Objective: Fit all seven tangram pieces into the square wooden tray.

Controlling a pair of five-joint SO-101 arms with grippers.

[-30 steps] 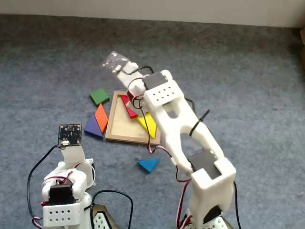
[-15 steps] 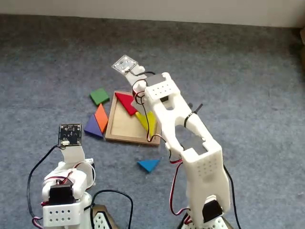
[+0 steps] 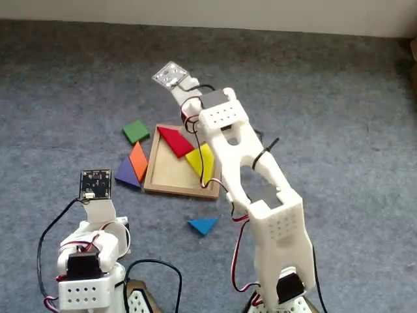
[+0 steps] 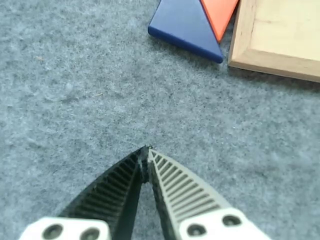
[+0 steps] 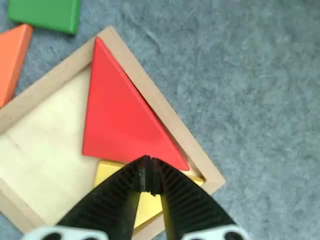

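Observation:
The square wooden tray (image 3: pixel 171 184) lies mid-carpet with a red triangle (image 3: pixel 172 140) and a yellow triangle (image 3: pixel 201 161) in its far right part. My right gripper (image 5: pixel 148 172) is shut with nothing in it, its tip over the red triangle (image 5: pixel 120 120) where it meets the yellow piece (image 5: pixel 145 206). A green square (image 3: pixel 136 131), an orange piece (image 3: pixel 138 161) and a dark blue triangle (image 3: pixel 126 173) lie left of the tray. A light blue triangle (image 3: pixel 203 225) sits in front of it. My left gripper (image 4: pixel 146 157) is shut above bare carpet, short of the dark blue triangle (image 4: pixel 186 25).
Grey carpet surrounds the tray, with open floor to the right and far side. The right arm (image 3: pixel 260 202) stretches over the tray's right edge. The left arm's base (image 3: pixel 88 267) stands at the near left.
The right arm swung and lowered its gripper over the tray's far right corner. The red triangle now lies flat in the tray's corner beside the yellow one. The left arm stayed still.

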